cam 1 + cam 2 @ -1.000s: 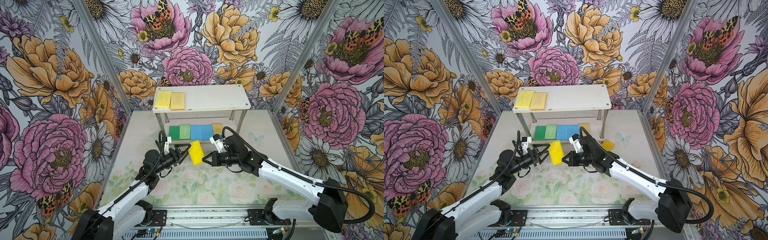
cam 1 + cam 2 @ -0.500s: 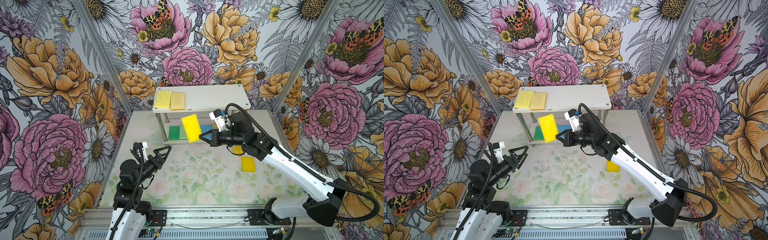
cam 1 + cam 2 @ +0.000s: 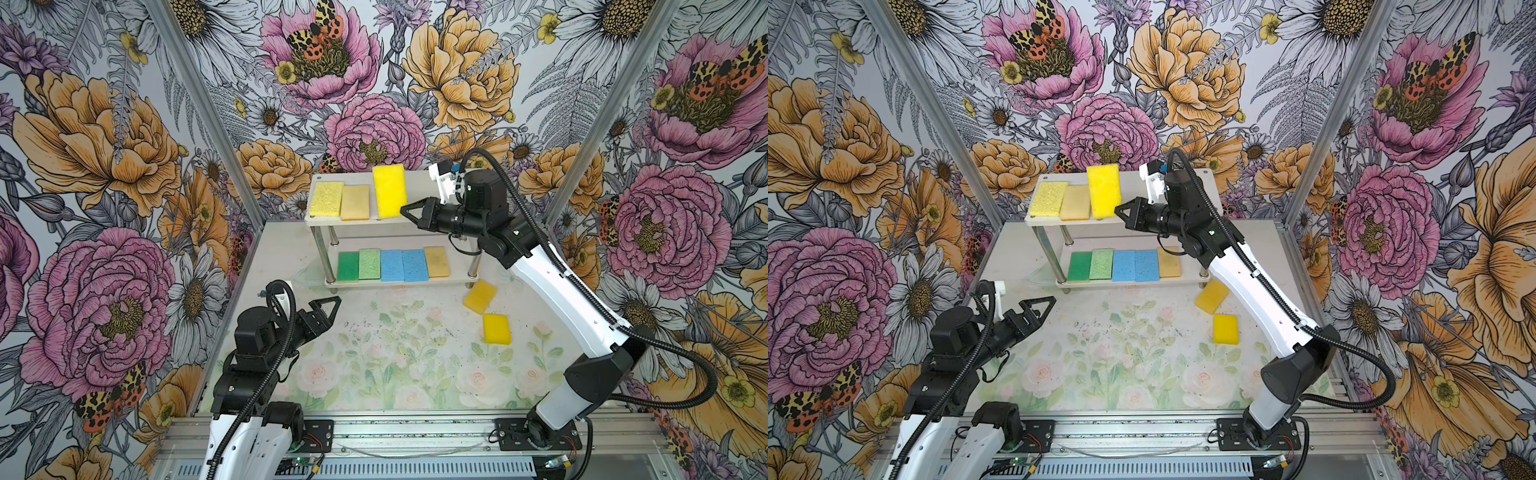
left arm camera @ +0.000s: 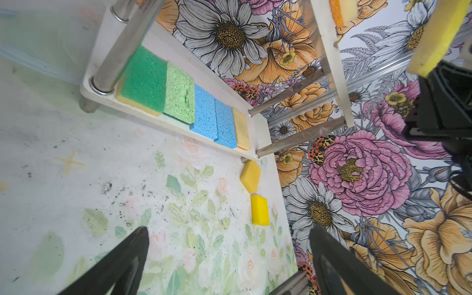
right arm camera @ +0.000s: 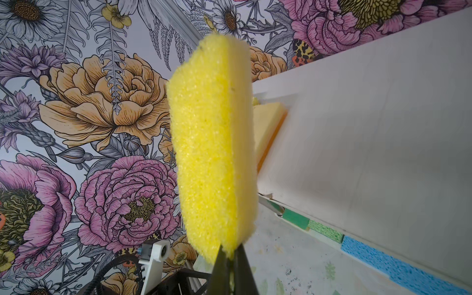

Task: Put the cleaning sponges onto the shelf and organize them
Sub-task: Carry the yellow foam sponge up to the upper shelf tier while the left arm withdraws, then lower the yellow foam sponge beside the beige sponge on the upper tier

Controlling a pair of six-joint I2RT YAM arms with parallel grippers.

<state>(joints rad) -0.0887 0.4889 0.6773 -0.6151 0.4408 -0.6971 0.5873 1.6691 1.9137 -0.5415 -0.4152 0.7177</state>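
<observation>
While the left hand [image 3: 328,305] gapes empty, the right hand [image 3: 402,210] pinches a yellow sponge [image 3: 389,191] by its corner over the shelf [image 3: 353,222].

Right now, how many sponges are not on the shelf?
3. Orange-yellow sponge and bright yellow sponge lie on the table near the right end of the shelf; held sponge is in the right pincer by the top board.

Bright, even light, faint shadows; sharp top views; left tool [image 4: 228,231] soft-focus close up.
</observation>
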